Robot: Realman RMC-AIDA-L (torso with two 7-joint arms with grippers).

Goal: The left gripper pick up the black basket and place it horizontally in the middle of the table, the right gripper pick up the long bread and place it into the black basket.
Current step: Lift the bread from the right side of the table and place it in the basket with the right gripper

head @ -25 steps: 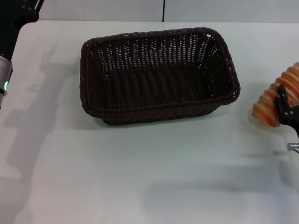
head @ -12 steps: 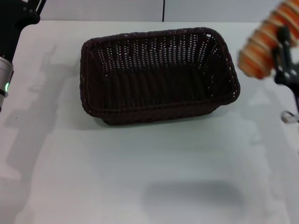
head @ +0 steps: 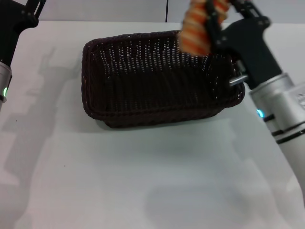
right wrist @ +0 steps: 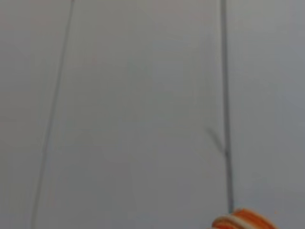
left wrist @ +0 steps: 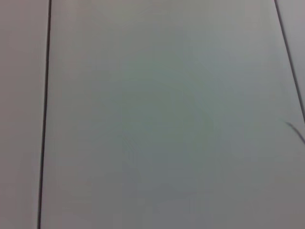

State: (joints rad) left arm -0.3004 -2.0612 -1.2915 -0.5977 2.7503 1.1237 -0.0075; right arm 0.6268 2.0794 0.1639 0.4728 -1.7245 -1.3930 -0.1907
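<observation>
The black basket [head: 157, 76] lies lengthwise across the middle of the white table [head: 143, 181], open side up and empty. My right gripper [head: 212, 21] is shut on the long bread [head: 199, 26] and holds it in the air above the basket's far right corner. A bit of the bread's orange ridged end shows in the right wrist view [right wrist: 243, 222]. My left arm [head: 4, 81] is at the table's left edge; its black gripper body [head: 14, 24] is at the top left corner, fingers out of sight.
The right arm's silver forearm [head: 281, 114] crosses the table's right side beside the basket. A grey wall with dark seams [left wrist: 45, 114] fills both wrist views.
My right gripper has lifted the bread from the table's right edge and carried it up and left, over the basket's far right corner. The basket and left arm have not moved.
</observation>
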